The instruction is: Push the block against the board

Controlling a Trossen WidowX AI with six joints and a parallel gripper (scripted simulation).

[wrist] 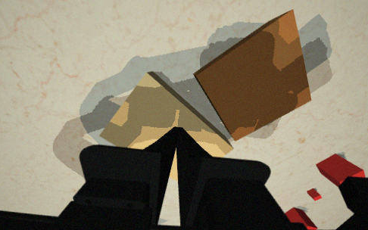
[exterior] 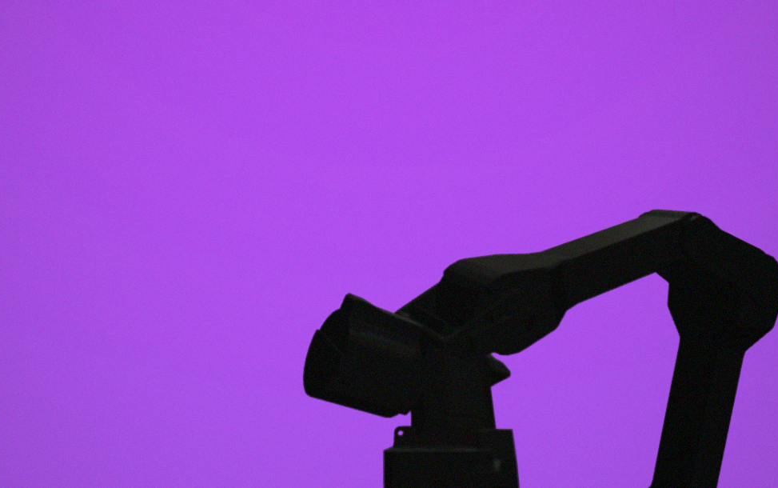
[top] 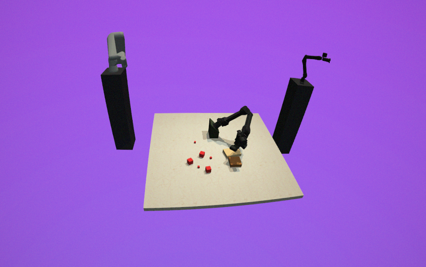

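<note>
The brown square block (top: 234, 160) (wrist: 248, 83) lies flat on the table. The pale tan board (top: 229, 152) (wrist: 146, 104) lies flat beside it, on the arm's side. In the wrist view one corner of the block is very near the board's right end, and a wedge-shaped gap opens between their facing sides. They stand at an angle to each other, with no whole side touching. My gripper (wrist: 177, 131) is shut and empty, above the board; its fingers hide the board's near part. In the top view the fingertips are hard to make out. The exterior view shows only part of the arm.
Red cubes (top: 201, 154) (top: 189, 160) (top: 208, 169) (wrist: 334, 166) and small red cubes (top: 195, 142) (top: 210, 157) (top: 198, 166) (wrist: 314, 194) lie on the table (top: 174, 189), left of the block in the top view. Two other arms stand on black pedestals (top: 117, 112) (top: 290, 116) beyond the table.
</note>
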